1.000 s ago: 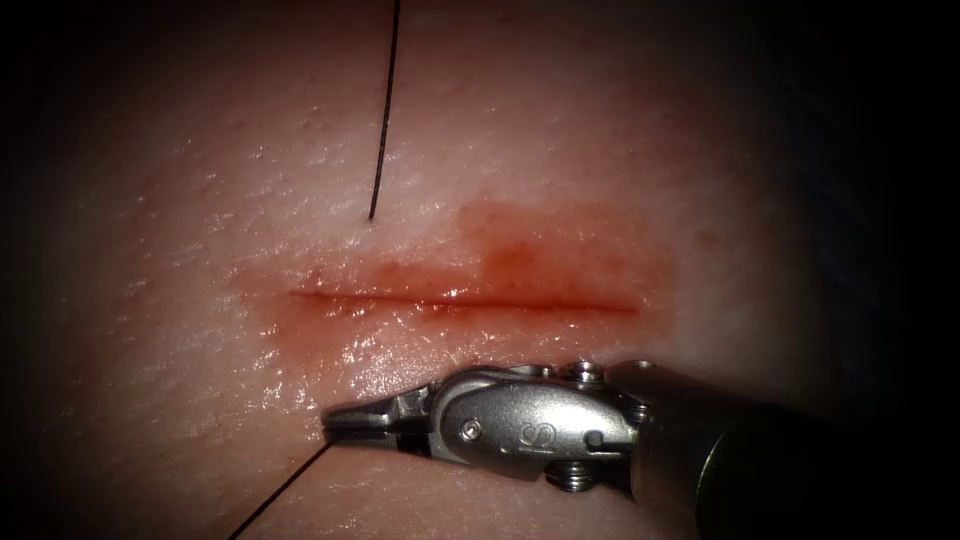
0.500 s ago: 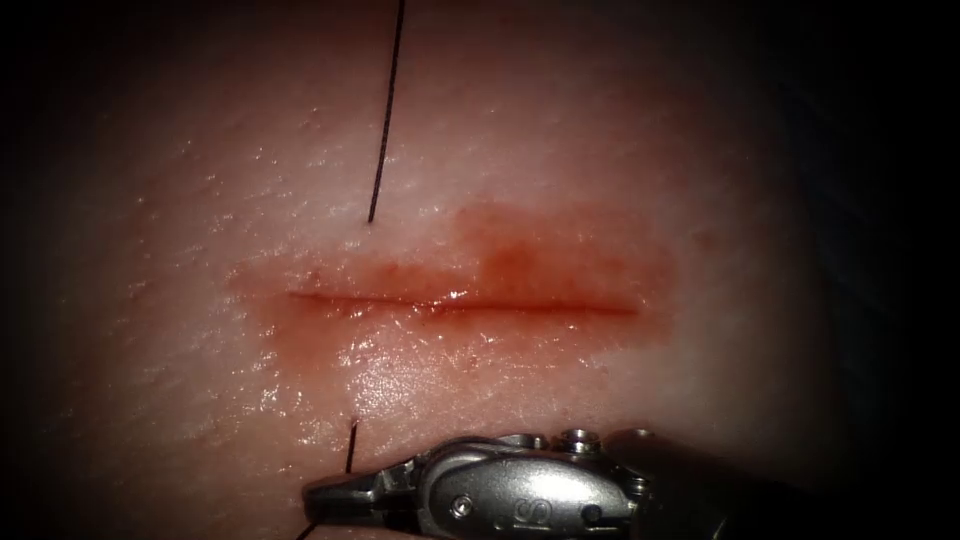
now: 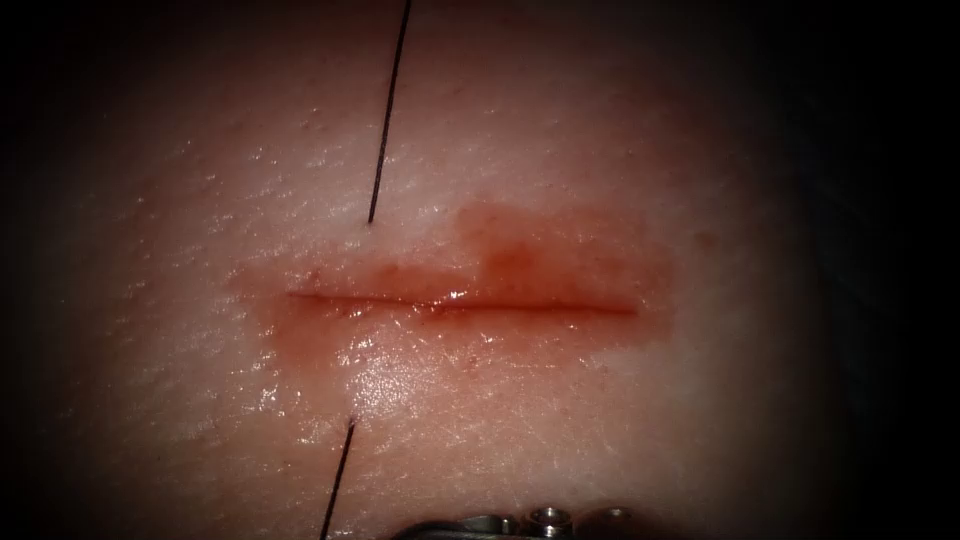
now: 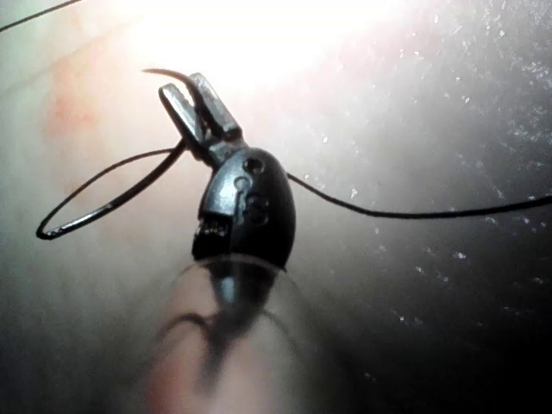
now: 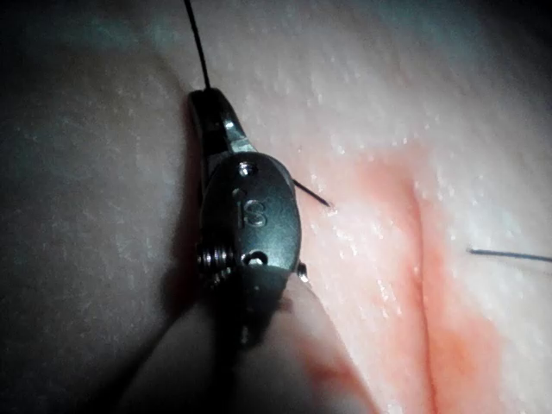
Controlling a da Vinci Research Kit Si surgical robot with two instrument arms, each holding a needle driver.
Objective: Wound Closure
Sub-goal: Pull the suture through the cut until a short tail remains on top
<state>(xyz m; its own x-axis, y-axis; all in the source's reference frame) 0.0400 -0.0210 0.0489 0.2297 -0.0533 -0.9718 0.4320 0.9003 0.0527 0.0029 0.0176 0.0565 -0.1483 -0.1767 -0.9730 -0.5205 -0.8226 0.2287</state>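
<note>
The cut (image 3: 460, 303) runs across the tissue (image 3: 600, 150), ringed by red fluid (image 3: 520, 250). Dark thread (image 3: 388, 110) enters the tissue on the far side of the cut, near its left end. It comes out on the near side (image 3: 350, 430) and runs down out of view. My right tool (image 3: 530, 520) sits at the bottom edge. In the right wrist view its jaws (image 5: 207, 97) are shut on the thread (image 5: 197, 43). My left tool (image 4: 185, 82) is shut on the curved needle (image 4: 103, 207), held near one end, clear of the tissue, with thread (image 4: 414, 213) trailing.
In the right wrist view a short stretch of thread (image 5: 312, 195) meets the tissue beside the right tool, and another strand (image 5: 509, 255) lies beyond the cut (image 5: 423, 285). The wet tissue (image 3: 380, 380) glistens below the cut.
The right tool has drawn back toward the bottom edge of the endoscope view, uncovering the thread's exit point below the cut. The thread above the cut has hardly shifted.
</note>
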